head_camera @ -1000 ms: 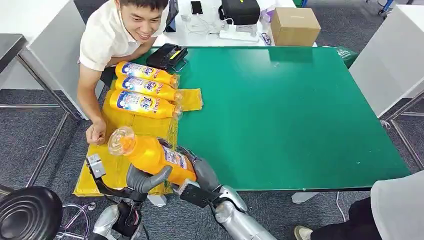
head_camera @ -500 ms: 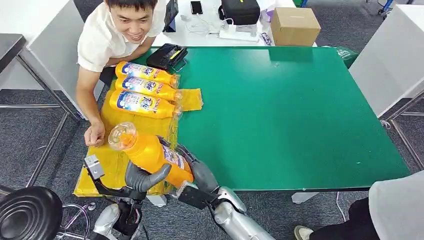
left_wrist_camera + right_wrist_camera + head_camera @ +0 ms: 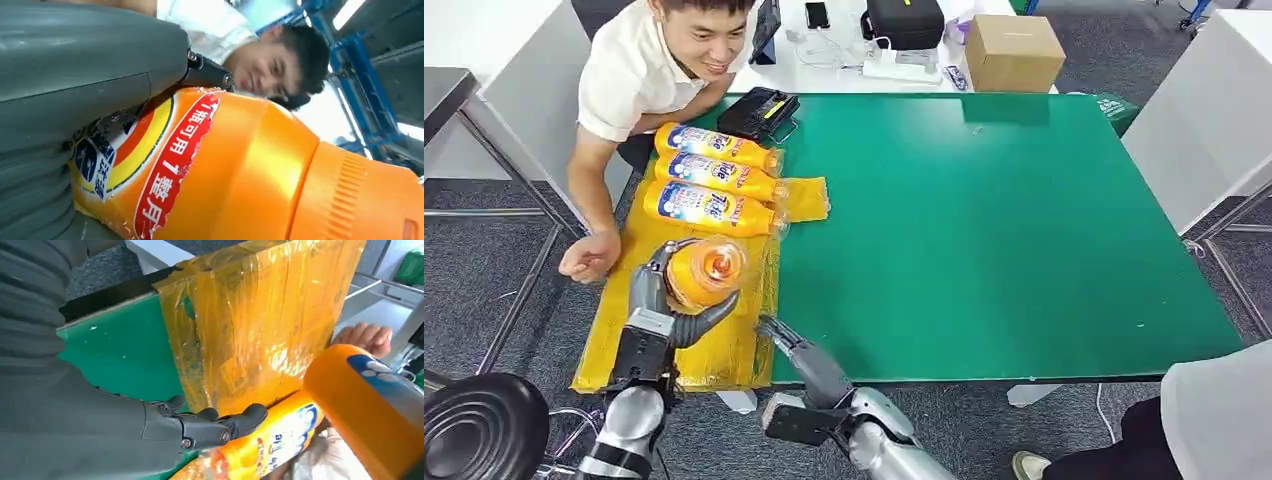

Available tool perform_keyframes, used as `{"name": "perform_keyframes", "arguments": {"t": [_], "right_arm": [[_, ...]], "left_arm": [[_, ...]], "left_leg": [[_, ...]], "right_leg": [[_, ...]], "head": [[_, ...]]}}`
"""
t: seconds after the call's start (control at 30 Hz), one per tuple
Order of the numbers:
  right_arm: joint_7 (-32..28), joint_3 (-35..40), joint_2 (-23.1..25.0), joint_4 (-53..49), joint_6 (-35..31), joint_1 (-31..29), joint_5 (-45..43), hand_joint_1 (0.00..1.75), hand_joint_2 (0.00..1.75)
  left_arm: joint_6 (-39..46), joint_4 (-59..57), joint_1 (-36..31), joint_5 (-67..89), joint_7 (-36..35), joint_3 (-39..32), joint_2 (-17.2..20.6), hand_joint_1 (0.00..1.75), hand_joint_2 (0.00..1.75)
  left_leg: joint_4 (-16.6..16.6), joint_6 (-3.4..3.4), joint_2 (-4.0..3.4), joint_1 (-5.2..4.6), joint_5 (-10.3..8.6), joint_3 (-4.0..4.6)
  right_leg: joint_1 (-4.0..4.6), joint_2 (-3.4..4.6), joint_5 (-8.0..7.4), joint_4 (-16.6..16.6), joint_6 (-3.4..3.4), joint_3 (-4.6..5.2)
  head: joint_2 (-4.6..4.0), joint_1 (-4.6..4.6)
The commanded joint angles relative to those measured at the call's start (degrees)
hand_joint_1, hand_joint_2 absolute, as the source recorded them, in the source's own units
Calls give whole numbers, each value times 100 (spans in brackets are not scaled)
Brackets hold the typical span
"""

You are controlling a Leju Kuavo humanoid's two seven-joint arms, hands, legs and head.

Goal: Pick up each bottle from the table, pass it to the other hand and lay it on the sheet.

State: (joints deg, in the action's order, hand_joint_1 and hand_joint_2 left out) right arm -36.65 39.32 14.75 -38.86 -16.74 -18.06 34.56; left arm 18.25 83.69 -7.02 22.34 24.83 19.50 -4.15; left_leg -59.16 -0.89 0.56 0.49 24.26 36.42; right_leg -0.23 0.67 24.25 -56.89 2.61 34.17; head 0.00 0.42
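You're looking at the green counter (image 3: 1004, 220), right side lying wide open. The yellow sheet (image 3: 724, 345) is hanging over its left edge, near corner reaching the front edge. Three orange bottles (image 3: 709, 178) are lying in a row at the sheet's far end, blue labels too small to read. The left hand (image 3: 659, 300) is gripping the fourth bottle (image 3: 704, 272) above the sheet, cap toward camera; label reading "1瓶可用1整月". The right hand (image 3: 799, 350) is holding nothing, fingers stretched out over the front edge. A person's hand (image 3: 589, 255) is resting beside the sheet.
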Motion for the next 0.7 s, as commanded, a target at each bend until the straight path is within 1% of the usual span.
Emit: {"name": "perform_keyframes", "arguments": {"t": [0.03,0.07,0.13,0.2,0.23,0.3,0.43,0.5,0.53,0.57,0.6,0.7], "right_arm": [[31,376,-137,-43,147,-99,19,0,175],[31,396,-124,-19,170,-116,19,0,175],[28,403,-100,0,206,-143,2,0,175],[16,413,-94,1,236,-171,-3,0,175],[17,412,-90,-4,243,-176,-6,0,175],[11,412,-82,-17,281,-213,-7,0,175],[12,412,-80,-19,286,-219,-8,0,175],[0,404,-60,-18,299,-241,-16,0,175],[-3,402,-49,-22,316,-251,-23,0,175],[-18,396,-38,-34,333,-267,-32,0,175],[-24,392,-22,-39,350,-282,-38,0,175],[-29,386,10,-35,373,-288,-49,0,175]], "left_arm": [[1000,-1378,-776,1784,-460,-111,177,175,175],[1162,-1676,-897,2349,-728,-62,215,175,175],[1128,-2214,-1105,2646,-887,-54,177,175,175],[756,-2838,-1370,3053,-1237,75,185,175,175],[777,-2980,-1437,3081,-1224,72,165,175,175],[604,-3617,-1730,3317,-1436,136,128,175,175],[613,-3651,-1748,3323,-1434,135,124,175,175],[516,-4075,-1971,3637,-1730,246,131,175,175],[446,-4218,-2053,3657,-1769,254,118,175,175],[326,-4502,-2208,3664,-1788,242,87,175,175],[246,-4728,-2348,3705,-1849,231,72,175,175],[68,-5105,-2582,3689,-1873,171,46,175,175]], "left_leg": [[11,4,12,0,-2,-23],[9,4,7,0,-2,-18],[12,3,5,-2,-3,-22],[10,3,10,-1,-3,-21],[14,4,12,-1,-5,-28],[7,2,9,-1,-4,-14],[6,2,4,-1,-3,-17],[5,2,-1,-2,-1,-16],[6,3,4,-1,0,-25],[2,3,10,2,-4,-12],[5,4,10,-1,-2,-23],[1,3,6,1,-6,-8]], "right_leg": [[1,-21,4,7,-7,-26],[2,-13,2,6,-6,-20],[0,-14,2,7,-6,-22],[0,-18,3,6,-6,-24],[1,-21,2,8,-8,-32],[0,-14,1,5,-3,-17],[0,-14,2,2,-3,-20],[-1,-9,3,1,-4,-17],[1,-16,5,2,-6,-28],[3,-19,3,0,-5,-18],[1,-22,6,1,-6,-27],[2,-12,-1,-1,-4,-11]], "head": [[0,2],[0,0],[0,0],[0,0],[0,0],[0,2],[0,4],[0,0],[0,2],[0,0],[0,0],[0,0]]}}
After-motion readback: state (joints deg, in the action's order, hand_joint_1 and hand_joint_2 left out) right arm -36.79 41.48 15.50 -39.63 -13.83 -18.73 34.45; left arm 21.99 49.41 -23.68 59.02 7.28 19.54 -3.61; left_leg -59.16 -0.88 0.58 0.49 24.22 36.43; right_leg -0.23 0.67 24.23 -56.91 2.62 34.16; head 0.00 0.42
